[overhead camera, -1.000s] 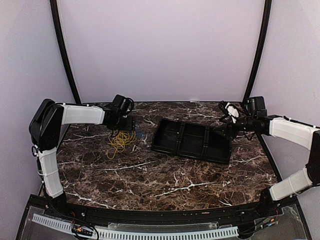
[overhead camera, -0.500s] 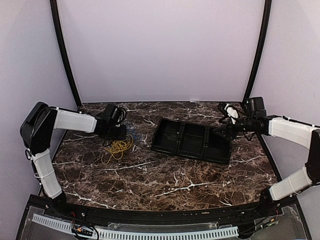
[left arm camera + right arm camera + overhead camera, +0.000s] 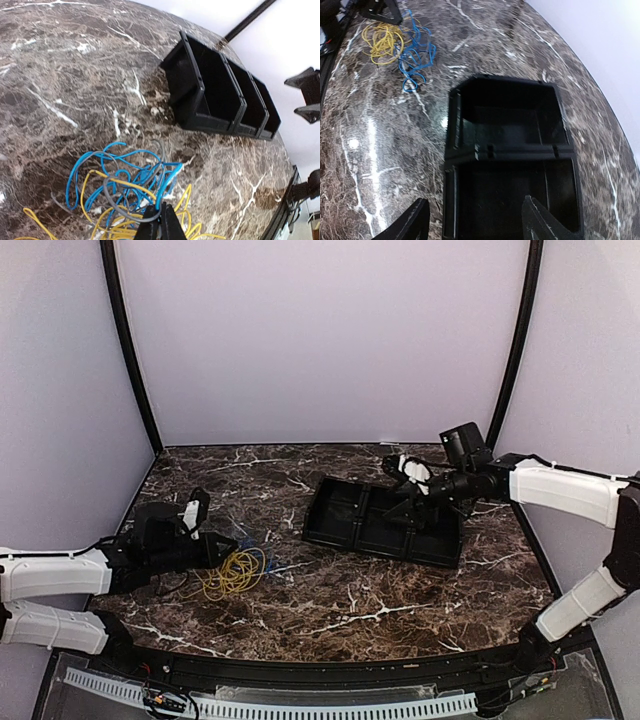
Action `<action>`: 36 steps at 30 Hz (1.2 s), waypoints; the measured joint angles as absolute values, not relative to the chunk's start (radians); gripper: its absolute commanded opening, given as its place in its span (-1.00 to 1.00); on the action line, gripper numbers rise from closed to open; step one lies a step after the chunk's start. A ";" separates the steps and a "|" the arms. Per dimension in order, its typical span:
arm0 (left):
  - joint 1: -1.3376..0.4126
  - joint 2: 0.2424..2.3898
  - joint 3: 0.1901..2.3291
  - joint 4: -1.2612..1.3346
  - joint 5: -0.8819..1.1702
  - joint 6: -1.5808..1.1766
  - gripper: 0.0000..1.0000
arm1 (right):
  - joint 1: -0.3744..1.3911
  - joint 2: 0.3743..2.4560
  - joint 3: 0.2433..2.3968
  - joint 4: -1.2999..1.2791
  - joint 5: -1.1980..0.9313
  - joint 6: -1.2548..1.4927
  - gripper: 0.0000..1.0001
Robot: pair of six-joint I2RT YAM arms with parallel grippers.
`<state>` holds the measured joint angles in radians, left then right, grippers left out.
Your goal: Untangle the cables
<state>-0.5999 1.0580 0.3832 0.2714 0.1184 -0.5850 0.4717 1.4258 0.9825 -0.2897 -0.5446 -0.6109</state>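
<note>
Top external: high and behind, looking down over the whole table [image 3: 350, 590].
Left wrist: low, very near the cables [image 3: 130, 180] — facing across to the tray [image 3: 210, 120].
Right wrist: above the tray, looking down; cables at the far corner.
Shared: tray and cables appear in all three.

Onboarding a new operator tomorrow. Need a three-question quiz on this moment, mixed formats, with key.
1. True or false: the right pincer is shut on a cable.
2. How many compartments does the black tray have? A) two B) three C) five
3. Fill in: the tangled cables are yellow, grey and ____.
Key: 1 false, it hangs open over the tray. 2 B. 3 blue.
</note>
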 measured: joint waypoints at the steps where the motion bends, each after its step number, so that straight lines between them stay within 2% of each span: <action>1: -0.609 1.047 0.362 0.279 0.128 -0.589 -0.43 | 0.503 1.440 1.008 -0.304 -0.541 -0.619 0.26; 3: -0.630 1.031 0.335 0.283 0.139 -0.596 -0.10 | 0.571 1.483 1.071 -0.336 -0.534 -0.635 0.22; 8: -0.640 0.968 0.364 0.231 0.101 -0.607 0.26 | 0.696 1.615 1.197 -0.397 -0.522 -0.653 0.08; 15: -0.640 0.830 0.506 -0.014 -0.094 -0.669 0.31 | 0.841 1.823 1.387 -0.435 -0.506 -0.638 -0.19; 20: -0.640 0.823 0.525 -0.225 -0.177 -0.784 0.31 | 0.905 1.968 1.535 -0.444 -0.477 -0.601 -0.29; 26: -0.640 0.870 0.525 -0.384 -0.196 -0.868 0.22 | 0.954 2.118 1.699 -0.454 -0.412 -0.564 -0.36; 36: -0.640 0.852 0.517 -0.335 -0.165 -0.878 0.16 | 0.974 2.307 1.908 -0.488 -0.313 -0.568 -0.29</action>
